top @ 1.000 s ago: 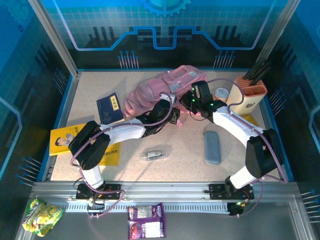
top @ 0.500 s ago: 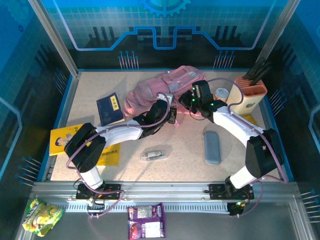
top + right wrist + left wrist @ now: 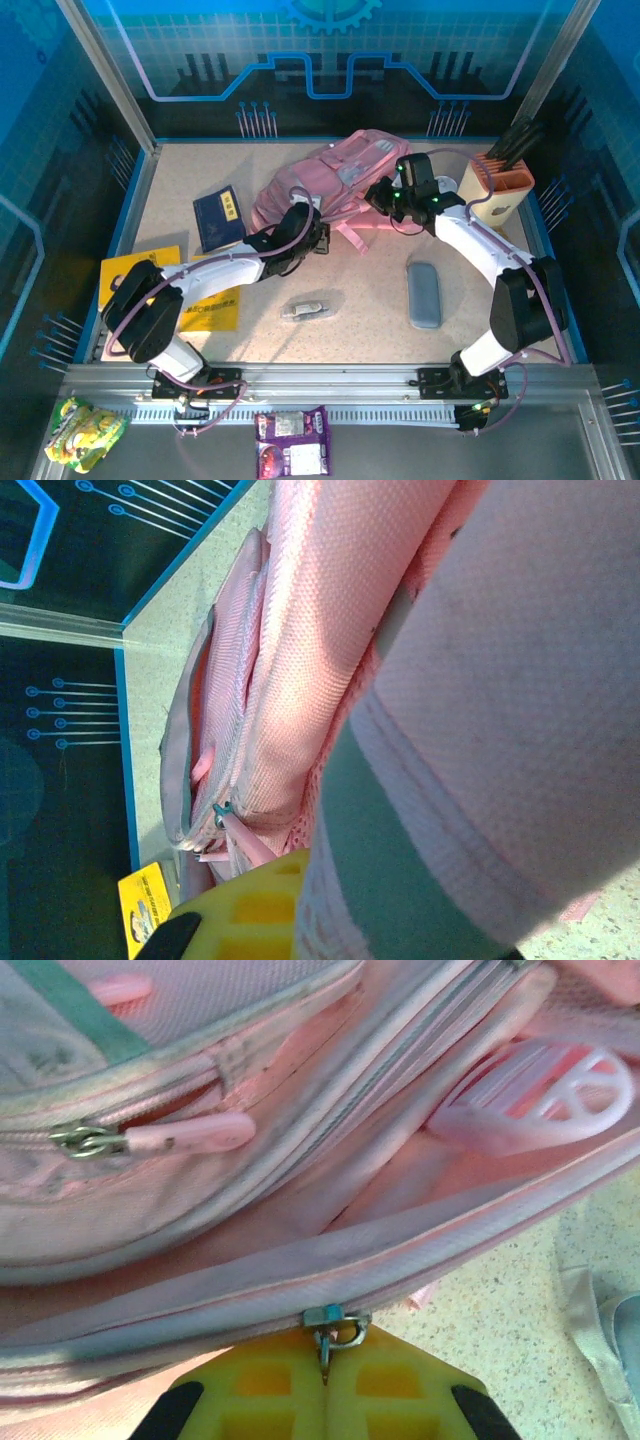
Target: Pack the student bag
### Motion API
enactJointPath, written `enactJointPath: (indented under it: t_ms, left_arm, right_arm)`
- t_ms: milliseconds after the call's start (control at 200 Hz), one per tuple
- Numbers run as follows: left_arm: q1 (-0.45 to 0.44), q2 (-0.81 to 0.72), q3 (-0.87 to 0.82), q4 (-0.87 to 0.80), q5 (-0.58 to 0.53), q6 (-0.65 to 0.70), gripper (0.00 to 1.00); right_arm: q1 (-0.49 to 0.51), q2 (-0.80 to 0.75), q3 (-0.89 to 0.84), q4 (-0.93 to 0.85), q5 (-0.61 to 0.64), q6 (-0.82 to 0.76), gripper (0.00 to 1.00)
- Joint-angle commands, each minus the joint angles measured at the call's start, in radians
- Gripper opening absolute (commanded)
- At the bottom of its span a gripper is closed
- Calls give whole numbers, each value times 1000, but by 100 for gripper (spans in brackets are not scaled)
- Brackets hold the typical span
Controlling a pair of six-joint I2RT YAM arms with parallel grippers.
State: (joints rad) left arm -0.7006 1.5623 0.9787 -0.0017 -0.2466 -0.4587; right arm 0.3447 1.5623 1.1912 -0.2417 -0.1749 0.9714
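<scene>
Both arms are stretched toward the far student bag [image 3: 340, 170]; the left gripper [image 3: 325, 1385] is clamped on its zipper pull [image 3: 327, 1335], the right gripper [image 3: 383, 196] on its fabric.

White shells, black joints, purple cables: left arm [image 3: 235, 268], right arm [image 3: 470, 245]; yellow pincer pads [image 3: 265, 1400]

The left gripper [image 3: 314, 236] slid toward the table's left edge and pinched shut on the zipper pull [image 3: 335, 1322] of the student bag [image 3: 345, 165]. The right gripper [image 3: 388, 196] held the bag's right side in place.
</scene>
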Motion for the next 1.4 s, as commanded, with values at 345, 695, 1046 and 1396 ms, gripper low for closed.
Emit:
enactJointPath:
  t_ms: [345, 695, 1046, 1396]
  left_arm:
    - [6, 100, 76, 53, 29, -22, 12]
    - [6, 155, 116, 121, -23, -32, 13]
    - [13, 85, 92, 2, -79, -32, 0]
    - [84, -67, -58, -217, -8, 3, 0]
  right_arm:
    - [12, -4, 22, 60, -58, -13, 0]
    - [25, -6, 1, 82, -61, 0, 0]
    - [-20, -11, -6, 46, -91, -46, 0]
    - [-121, 22, 48, -24, -202, -143, 0]
